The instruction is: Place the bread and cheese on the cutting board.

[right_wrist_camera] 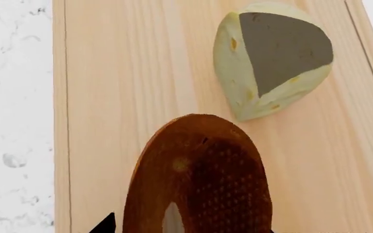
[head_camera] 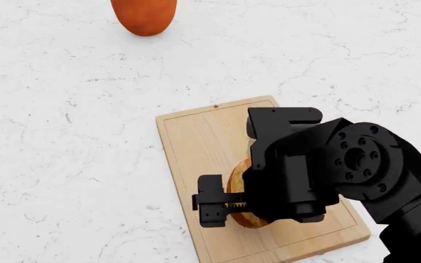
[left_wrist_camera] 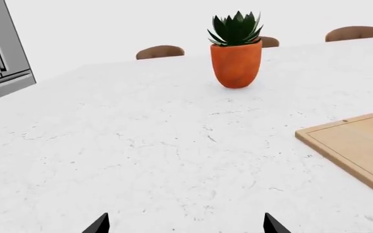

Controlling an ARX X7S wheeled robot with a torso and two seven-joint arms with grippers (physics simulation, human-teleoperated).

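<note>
the bread [right_wrist_camera: 196, 179] lies on the board [head_camera: 195, 137], with the cheese [right_wrist_camera: 274, 58] just beside it toward one o'clock in the right wrist view. the right pincer [head_camera: 221, 205] straddles the bread; whether it pinches it i cannot tell. the left pincer [left_wrist_camera: 186, 225] is spread over bare white tabletop [left_wrist_camera: 141, 145], a potted plant [left_wrist_camera: 236, 51] at twelve o'clock.

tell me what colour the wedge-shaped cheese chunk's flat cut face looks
Dark grey cut face, pale yellow-green rind; right wrist view.

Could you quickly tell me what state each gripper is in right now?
Left gripper: open, holding nothing.
Right gripper: around the golden-brown oval bread roll; whether gripped cannot be told.
</note>
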